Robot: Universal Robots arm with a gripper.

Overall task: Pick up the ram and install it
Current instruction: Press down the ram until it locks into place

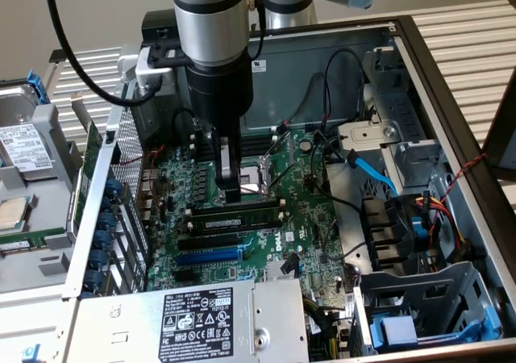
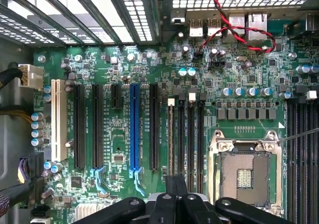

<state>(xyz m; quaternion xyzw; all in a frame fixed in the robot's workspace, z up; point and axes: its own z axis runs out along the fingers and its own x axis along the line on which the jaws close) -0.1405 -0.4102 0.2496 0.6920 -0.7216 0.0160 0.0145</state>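
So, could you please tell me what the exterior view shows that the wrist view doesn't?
Exterior view: the arm, the power supply with its label, a blue cable, and the ram lying along a memory slot just under the claw.
Wrist view: a white slot near the board's edge and the rear ports below the case grille.
Both: the blue slot, the CPU socket and the claw over the green board.

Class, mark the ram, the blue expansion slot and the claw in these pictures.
ram (image 1: 234, 217), exterior view, middle of its side.
blue expansion slot (image 2: 134, 129), wrist view, middle of its length.
claw (image 1: 231, 195), exterior view, between its fingertips.
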